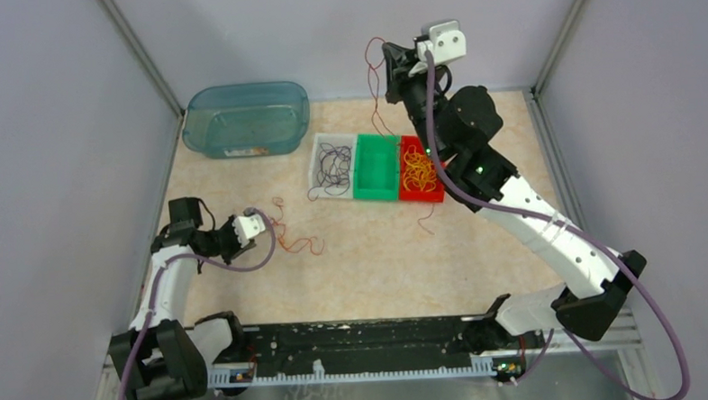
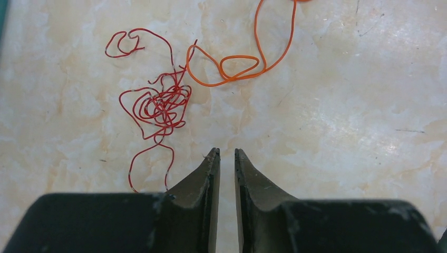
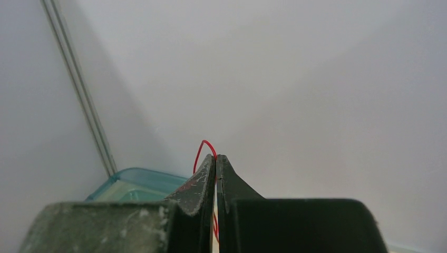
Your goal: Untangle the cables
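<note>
While right jaws clamp a red cable [image 3: 203, 142], left jaws — wrist view only — stand parted, empty.

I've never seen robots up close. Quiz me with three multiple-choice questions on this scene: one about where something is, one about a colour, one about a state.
1. Which tray holds the black wires?
A) the white one
B) the green one
C) the red one

2. What colour is the wire pinched in the right gripper?
A) yellow
B) black
C) red

3. How is the left gripper?
A) clamped on a wire
B) slightly open and empty above the table
C) dipped into a tray

Answers:
1 A, the black curls lie in the white tray.
2 C, a red wire loops out from between its shut fingertips.
3 B, its jaws stand slightly apart with nothing between them, and bare tabletop lies below.
</note>
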Robot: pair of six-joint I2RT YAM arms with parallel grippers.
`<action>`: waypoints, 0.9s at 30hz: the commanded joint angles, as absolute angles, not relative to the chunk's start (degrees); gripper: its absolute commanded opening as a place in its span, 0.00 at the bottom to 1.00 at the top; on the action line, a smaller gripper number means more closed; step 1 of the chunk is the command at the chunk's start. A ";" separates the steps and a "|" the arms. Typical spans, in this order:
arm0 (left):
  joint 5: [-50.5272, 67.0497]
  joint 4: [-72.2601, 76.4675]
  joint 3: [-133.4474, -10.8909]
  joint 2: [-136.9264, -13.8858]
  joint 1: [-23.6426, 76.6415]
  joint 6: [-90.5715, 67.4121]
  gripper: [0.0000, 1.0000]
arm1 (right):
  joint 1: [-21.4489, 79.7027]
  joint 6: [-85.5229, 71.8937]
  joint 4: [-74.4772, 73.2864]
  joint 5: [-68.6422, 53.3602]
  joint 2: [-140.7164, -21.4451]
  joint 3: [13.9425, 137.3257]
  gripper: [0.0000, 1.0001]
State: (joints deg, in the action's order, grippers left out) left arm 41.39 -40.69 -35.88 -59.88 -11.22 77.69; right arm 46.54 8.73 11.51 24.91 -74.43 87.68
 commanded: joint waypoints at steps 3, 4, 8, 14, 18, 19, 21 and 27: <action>44.04 -42.26 -36.56 -59.33 -10.85 79.85 0.19 | 44.05 7.92 17.04 21.58 -74.22 91.22 0.00; 44.09 -42.25 -36.49 -59.33 -10.82 79.96 0.19 | 43.37 7.48 17.36 21.55 -74.31 91.22 0.00; 44.10 -42.19 -36.39 -59.08 -10.82 80.24 0.17 | 41.13 6.64 19.22 21.34 -74.99 91.86 0.00; 44.23 -42.19 -36.39 -58.97 -10.86 80.66 0.16 | 39.40 5.93 19.14 20.75 -78.49 97.31 0.00; 44.12 -42.25 -36.34 -58.84 -10.89 80.85 0.16 | 39.29 7.48 20.45 20.55 -80.78 99.32 0.00; 44.04 -42.27 -36.30 -58.80 -10.85 81.08 0.16 | 39.21 7.86 20.97 20.36 -81.26 99.53 0.00; 43.83 -42.28 -36.21 -58.57 -10.83 81.46 0.15 | 38.93 8.34 22.03 20.09 -82.29 99.66 0.00; 43.41 -42.25 -36.21 -58.67 -10.86 82.17 0.14 | 37.67 6.90 23.05 18.26 -85.57 101.82 0.00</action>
